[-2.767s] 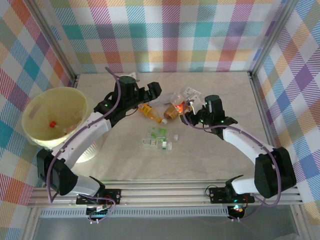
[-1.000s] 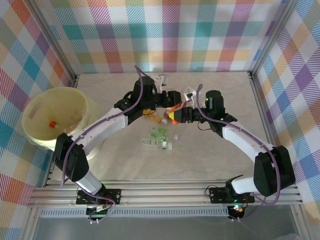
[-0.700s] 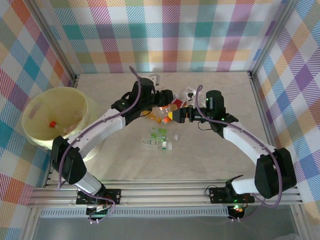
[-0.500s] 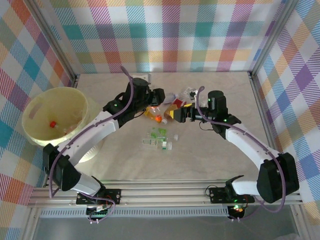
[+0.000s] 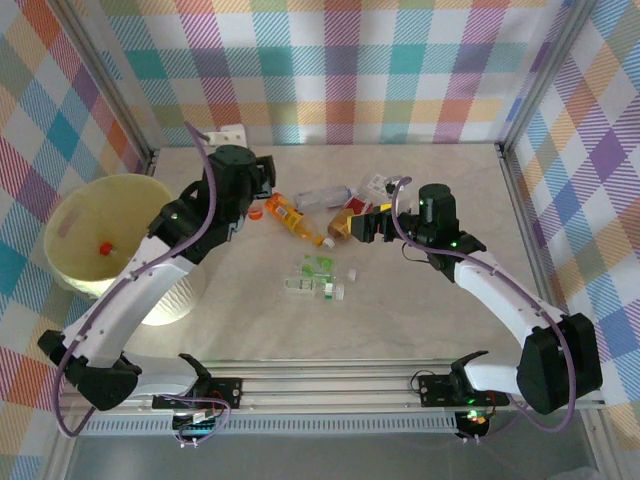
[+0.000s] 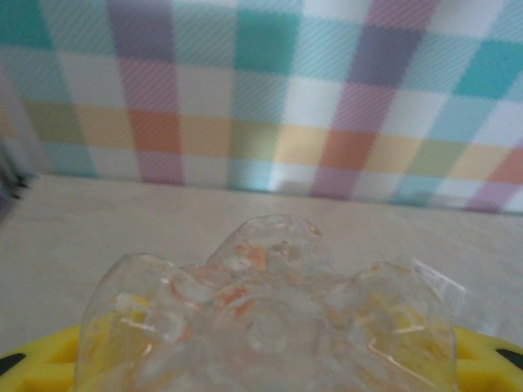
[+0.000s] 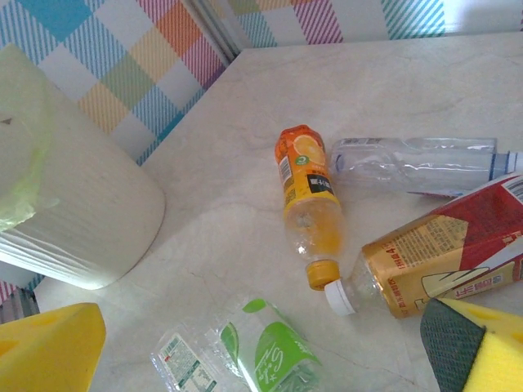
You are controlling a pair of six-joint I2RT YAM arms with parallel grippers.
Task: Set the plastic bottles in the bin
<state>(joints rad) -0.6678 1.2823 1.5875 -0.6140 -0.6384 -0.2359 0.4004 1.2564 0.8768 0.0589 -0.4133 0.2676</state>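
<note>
Bin (image 5: 72, 215): round, pale-yellow translucent rim over a white lower body, upright at the left of the top view. Small red piece (image 5: 103, 247) inside.

Loose bottles lie on their sides on the bench (image 5: 420, 300), centre frame:
- Orange bottle (image 5: 290, 217): orange cap points lower right.
- Clear bottle (image 5: 322, 197): just upper right of it.
- Brown-label bottle (image 5: 345, 226): white cap close beside the orange cap.
- Green bottles (image 5: 318, 265): flattened, below the others, apart.

Crumpled bottle (image 6: 270, 327): clear with orange flecks, base to the lens, clamped in the left pincer (image 6: 261, 367).

Overhead cam, R wrist share orange bottle (image 5: 290, 215) (image 7: 307, 196).
</note>
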